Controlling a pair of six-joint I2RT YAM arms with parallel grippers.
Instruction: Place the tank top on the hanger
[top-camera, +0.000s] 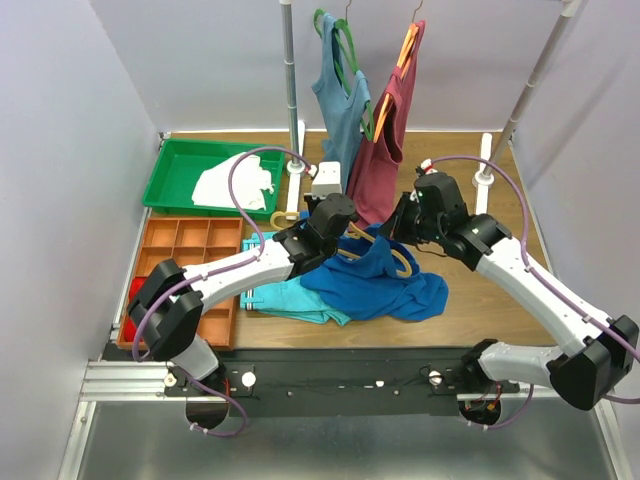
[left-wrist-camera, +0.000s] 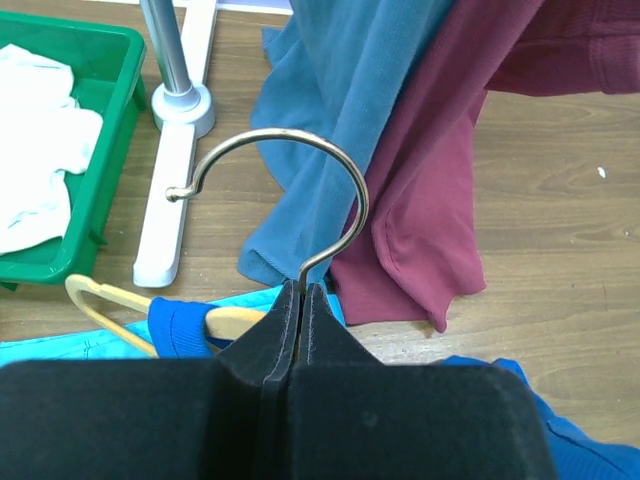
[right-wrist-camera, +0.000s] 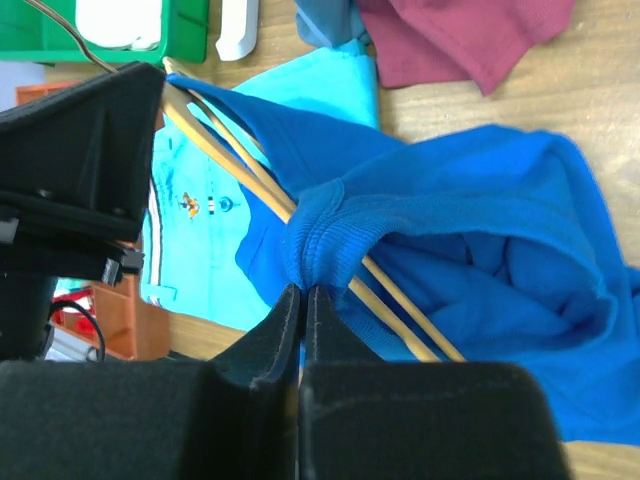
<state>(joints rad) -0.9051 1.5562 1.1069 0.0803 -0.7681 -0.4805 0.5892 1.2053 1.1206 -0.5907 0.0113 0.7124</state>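
The royal blue tank top (top-camera: 385, 282) lies bunched at the table's middle, partly draped over the light-orange hanger (top-camera: 392, 258). My left gripper (top-camera: 338, 222) is shut on the hanger's metal hook (left-wrist-camera: 290, 190); an orange hanger arm (left-wrist-camera: 105, 310) shows below it with blue cloth over it. My right gripper (top-camera: 408, 225) is shut on a ribbed edge of the tank top (right-wrist-camera: 325, 235), with the hanger's orange bars (right-wrist-camera: 400, 300) running under that fold. Much of the hanger is hidden inside the cloth.
A grey-blue top (top-camera: 338, 95) on a green hanger and a maroon top (top-camera: 388, 140) hang from the rack at the back. A folded turquoise garment (top-camera: 285, 298) lies under the tank top. A green tray (top-camera: 175, 175) with white cloth and an orange compartment tray (top-camera: 190, 245) stand left. Rack poles (top-camera: 290, 75) rise behind.
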